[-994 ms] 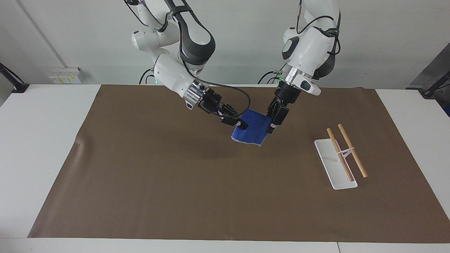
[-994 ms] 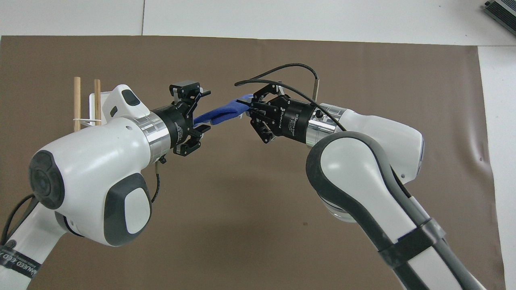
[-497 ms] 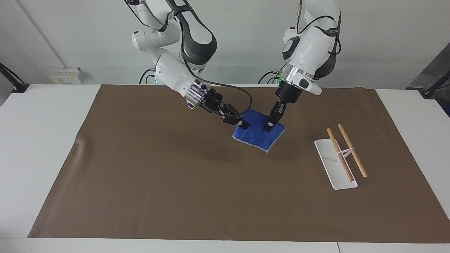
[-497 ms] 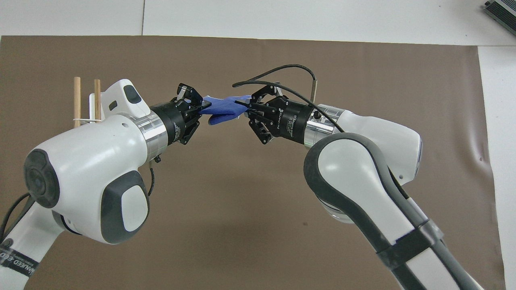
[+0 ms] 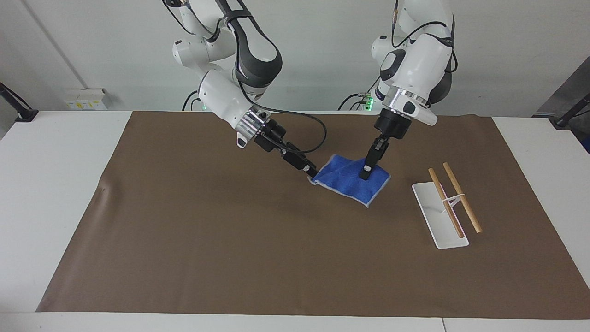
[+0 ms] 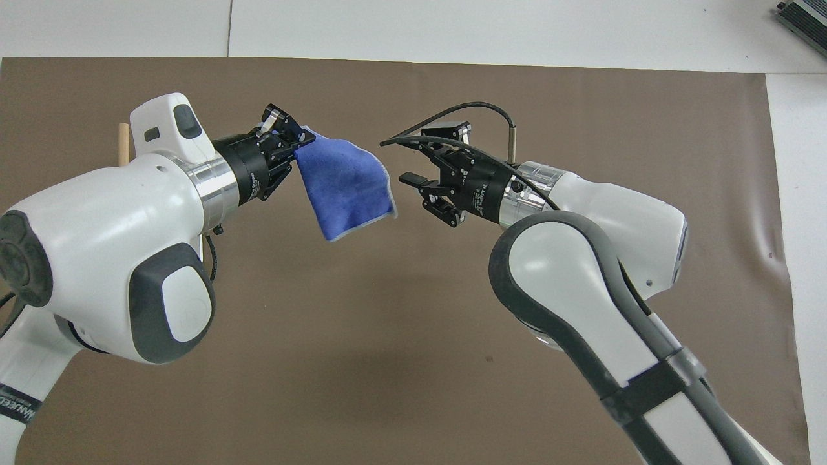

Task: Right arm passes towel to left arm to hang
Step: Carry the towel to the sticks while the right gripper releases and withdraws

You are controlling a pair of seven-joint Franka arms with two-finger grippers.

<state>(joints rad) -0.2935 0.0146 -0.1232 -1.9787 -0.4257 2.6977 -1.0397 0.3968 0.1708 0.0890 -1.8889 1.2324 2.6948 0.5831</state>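
The right end effector (image 5: 312,173) has let go since a moment ago: its fingers were pinched on the towel (image 5: 351,183) then, and now they stand apart, clear of the cloth in the overhead view (image 6: 413,183), just beside its hanging edge. In the facing view its tip sits right at the towel's corner, so touch there I cannot rule out. The towel has swung toward the left arm's end of the counter (image 5: 55,184) and, where it was stretched between the two arms, now droops from one grip only. The left end effector (image 5: 365,174) has risen and shifted toward the rack (image 5: 440,216), its fingers clamped tight on the towel's upper edge.

The towel hangs in the air below and beside the left end effector (image 6: 298,139), over the brown mat (image 5: 230,240), its pale edging lowest. It is between the two end effectors, well apart from the rack with its two wooden rods (image 5: 462,197).
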